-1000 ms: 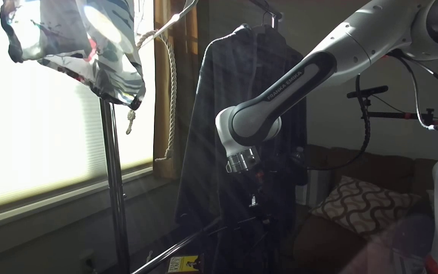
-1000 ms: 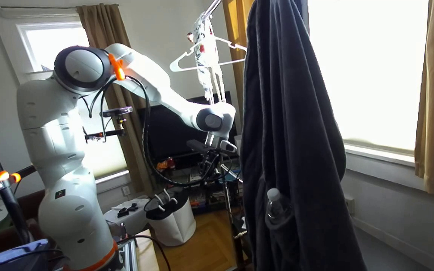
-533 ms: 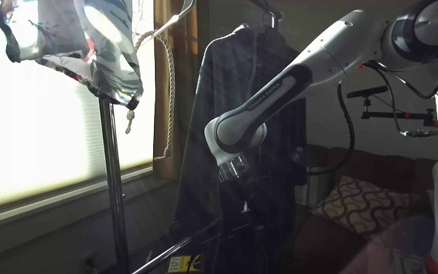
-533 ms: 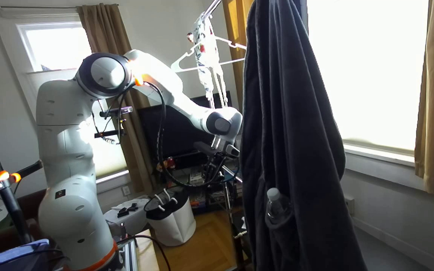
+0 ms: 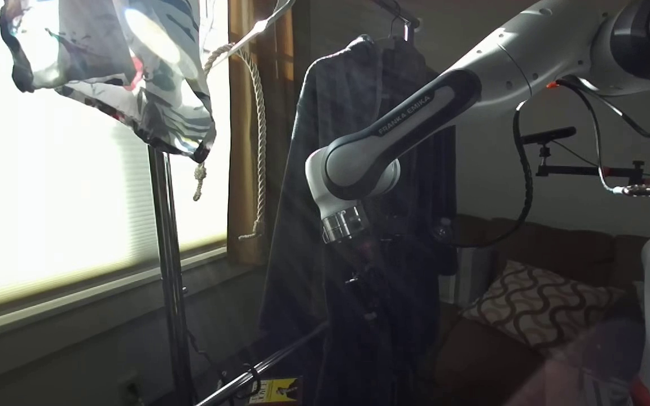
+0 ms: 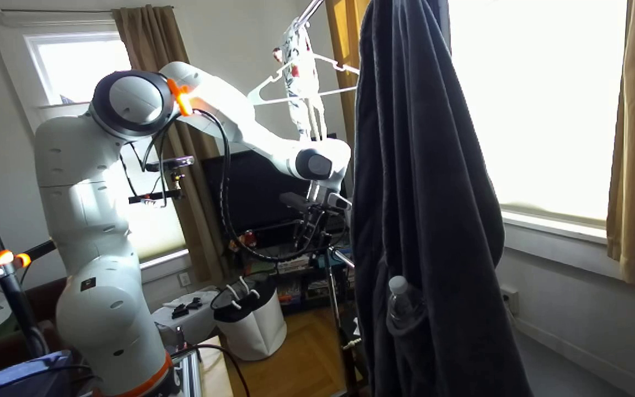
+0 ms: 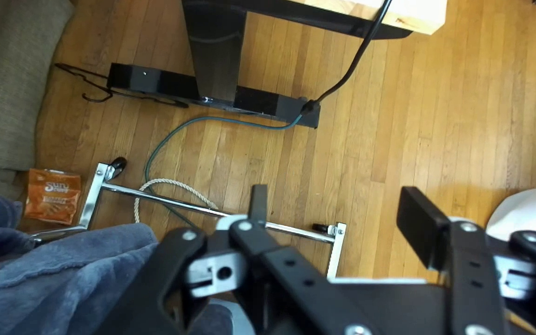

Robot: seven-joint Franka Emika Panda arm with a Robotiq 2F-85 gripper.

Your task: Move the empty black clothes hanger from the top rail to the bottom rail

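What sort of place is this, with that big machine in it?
Probably a living room in someone's home: I see a sofa with a patterned cushion, and what looks like a television.

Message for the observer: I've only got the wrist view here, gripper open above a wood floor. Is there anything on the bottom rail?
Observer: Yes. In an exterior view, a dark hook crosses the bottom rail; what hangs from it I can't make out.
Operator: And up top?
Observer: In an exterior view, a white hanger hangs below the top rail.
Operator: What about this bluish cloth at my lower left?
Observer: It looks to be the long dark coat; in an exterior view, a clear bottle sticks up out of its pocket.
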